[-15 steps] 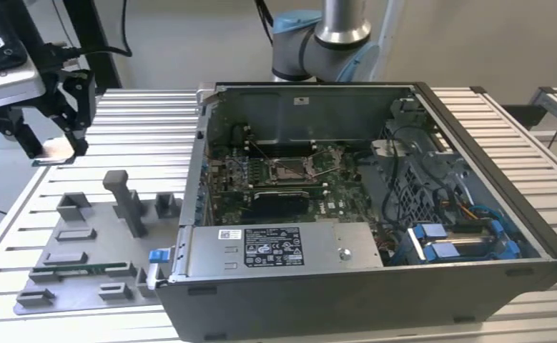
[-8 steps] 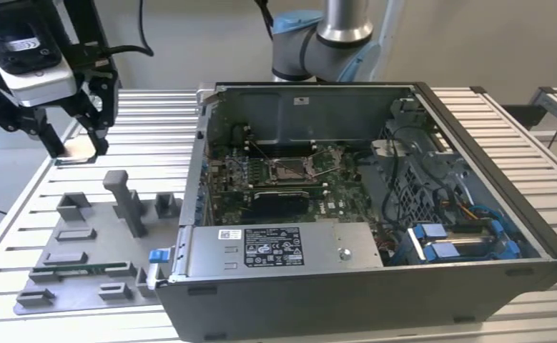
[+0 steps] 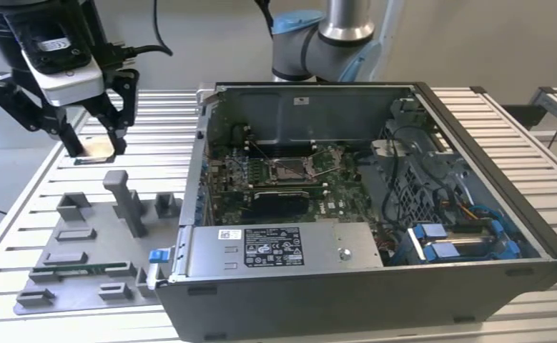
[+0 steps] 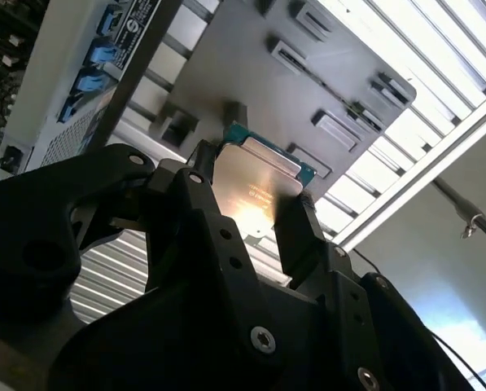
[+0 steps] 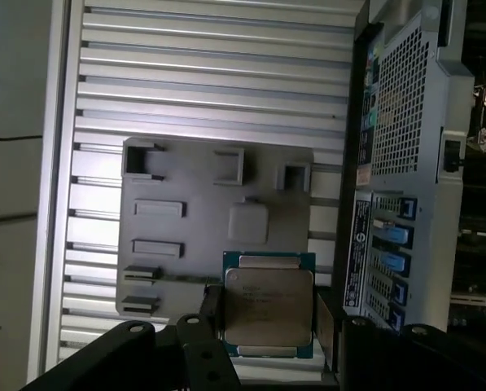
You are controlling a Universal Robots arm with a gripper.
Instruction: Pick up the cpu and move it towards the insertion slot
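Observation:
The cpu (image 3: 95, 148) hangs above the slatted table at the exterior view's left, well clear of the grey holder plate (image 3: 87, 243). My gripper (image 3: 94, 151) is shut on it, one black finger on each side. In both wrist views the cpu (image 5: 269, 305) (image 4: 255, 191) shows its silver-white top on a green-edged board, clamped between the fingers. The insertion slot (image 3: 292, 169), a shiny metal frame with a dark centre, lies on the motherboard inside the open computer case, off toward the exterior view's right of the gripper.
The case's left wall (image 3: 201, 150) stands between the gripper and the slot. A power supply (image 3: 278, 246) and bundled cables (image 3: 421, 179) fill the case's front and right. A green memory stick (image 3: 83, 270) rests on the holder plate, and the arm's base (image 3: 321, 43) rises behind.

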